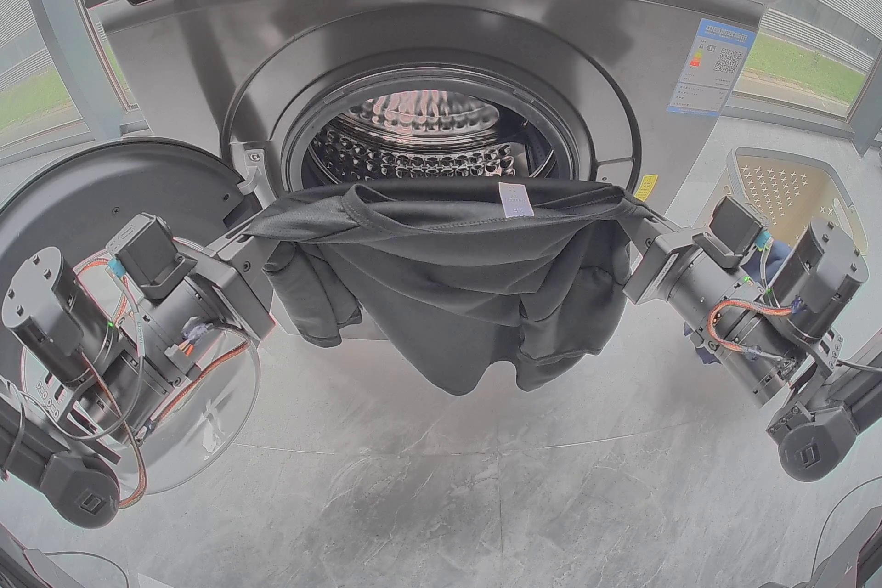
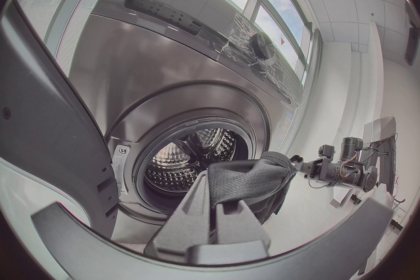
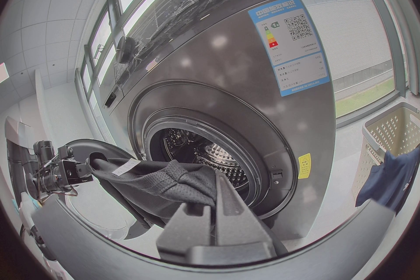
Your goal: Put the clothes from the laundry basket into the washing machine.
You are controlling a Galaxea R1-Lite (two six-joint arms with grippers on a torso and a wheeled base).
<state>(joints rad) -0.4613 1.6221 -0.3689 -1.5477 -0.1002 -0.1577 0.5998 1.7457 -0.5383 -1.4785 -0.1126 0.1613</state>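
A dark grey garment (image 1: 450, 268) hangs stretched between both grippers, just in front of the washing machine (image 1: 423, 39) and level with the lower rim of its open drum (image 1: 423, 135). My left gripper (image 1: 253, 227) is shut on the garment's left end (image 2: 245, 180). At the other end (image 3: 175, 182), my right gripper (image 1: 643, 227) is shut on it too. The cloth sags well below the opening, clear of the floor. A white label (image 1: 515, 199) shows on its top edge.
The round door (image 1: 101, 195) stands swung open at the left, behind my left arm. A beige laundry basket (image 1: 790, 190) at the right holds a navy garment (image 3: 389, 180). Grey floor (image 1: 441, 480) lies open in front of the machine.
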